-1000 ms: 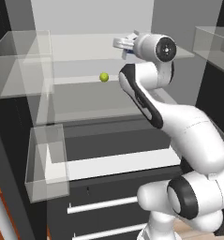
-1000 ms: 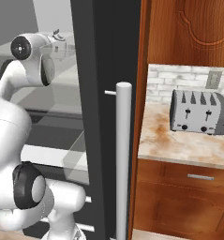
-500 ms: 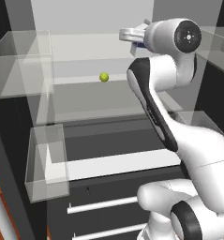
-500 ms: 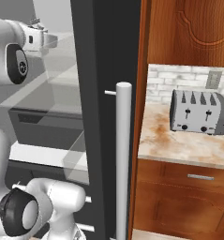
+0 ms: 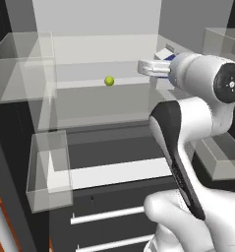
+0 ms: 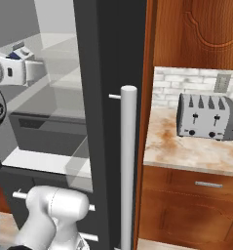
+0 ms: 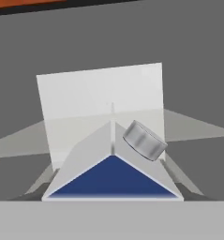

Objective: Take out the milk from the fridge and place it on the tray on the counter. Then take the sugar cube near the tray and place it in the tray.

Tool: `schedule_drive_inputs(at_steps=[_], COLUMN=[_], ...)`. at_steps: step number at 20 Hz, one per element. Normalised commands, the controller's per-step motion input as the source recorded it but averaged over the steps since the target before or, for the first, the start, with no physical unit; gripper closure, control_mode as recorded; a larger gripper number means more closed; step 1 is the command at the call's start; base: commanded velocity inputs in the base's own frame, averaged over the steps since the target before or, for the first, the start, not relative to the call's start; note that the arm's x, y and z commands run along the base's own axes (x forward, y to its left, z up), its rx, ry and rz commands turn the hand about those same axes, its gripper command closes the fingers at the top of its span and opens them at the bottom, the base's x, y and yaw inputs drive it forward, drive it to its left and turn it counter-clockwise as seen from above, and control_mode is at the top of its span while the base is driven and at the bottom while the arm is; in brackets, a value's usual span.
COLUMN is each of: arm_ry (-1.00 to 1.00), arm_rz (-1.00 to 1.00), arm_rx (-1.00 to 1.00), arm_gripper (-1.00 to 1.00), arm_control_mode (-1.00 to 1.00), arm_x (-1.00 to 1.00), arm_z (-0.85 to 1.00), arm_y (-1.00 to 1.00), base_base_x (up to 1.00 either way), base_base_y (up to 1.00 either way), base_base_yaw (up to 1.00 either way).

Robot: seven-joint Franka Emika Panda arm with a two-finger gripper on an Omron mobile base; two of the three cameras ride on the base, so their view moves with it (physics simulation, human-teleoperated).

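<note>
1. My arm is drawing back out of the open fridge [image 5: 89, 106], my wrist level with its upper pale shelf.
2. The milk [image 7: 111, 154] sits right under my hand camera: I look down on its white gable top, its silver round cap and a dark blue face, very close.
3. From the left base view a corner of the milk shows white and blue just past my wrist, held in my pincer, off the shelf.
4. From the right base view the same carton peeks above my wrist at the far left.
5. My pincer: it is clenched on the milk.
6. A small yellow-green ball [image 5: 109, 81] lies on a shelf, well apart from the milk, to its left in the left base view.
7. Clear door bins [image 5: 50, 172] hang at the left of the fridge.
8. Beside the fridge, the beige stained desk [image 6: 186, 149] carries a silver toaster [image 6: 208, 117] against the brick wall, over wooden drawers.
</note>
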Motion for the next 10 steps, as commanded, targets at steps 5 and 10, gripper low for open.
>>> schedule_drive_inputs(at_steps=[5, 10], arm_ry=[0.06, 0.06], arm_rz=[0.03, 0.04], arm_rx=[-0.08, -0.01], arm_gripper=[1.00, 1.00], arm_control_mode=[-1.00, -1.00], arm_x=[-0.84, -0.13], arm_z=[-0.41, -0.41], arm_y=[-0.03, -0.16], base_base_x=[0.00, 0.00], base_base_y=[0.00, 0.00], base_base_yaw=[0.00, 0.00])
